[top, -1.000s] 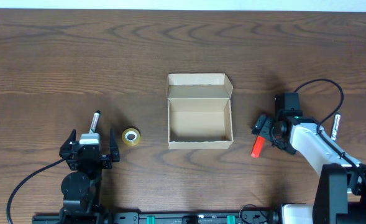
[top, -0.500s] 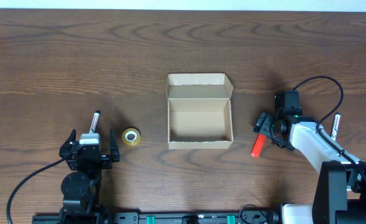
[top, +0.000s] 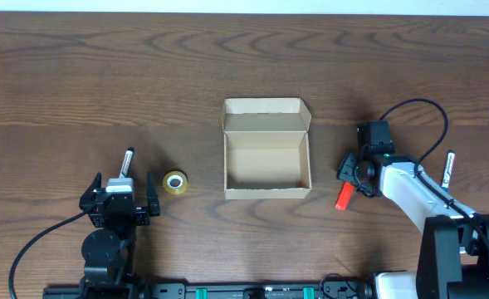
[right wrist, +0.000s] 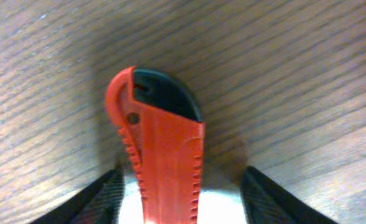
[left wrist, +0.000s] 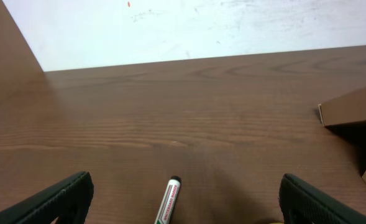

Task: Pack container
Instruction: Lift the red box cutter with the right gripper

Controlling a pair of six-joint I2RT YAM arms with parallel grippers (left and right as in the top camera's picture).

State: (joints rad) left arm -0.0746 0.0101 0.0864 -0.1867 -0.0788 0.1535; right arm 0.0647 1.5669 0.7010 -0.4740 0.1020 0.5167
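Right claw [top: 351, 173] narrowed, cutter [right wrist: 164, 149] handle cropped

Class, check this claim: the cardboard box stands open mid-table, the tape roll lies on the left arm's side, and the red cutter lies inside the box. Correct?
No. The red cutter lies outside the box, on the table on the right arm's side, as the overhead view shows. The box is open and the tape roll lies on the left arm's side.

Tape roll [top: 175, 182], red cutter [top: 342, 197], green-labelled marker [left wrist: 169, 202]
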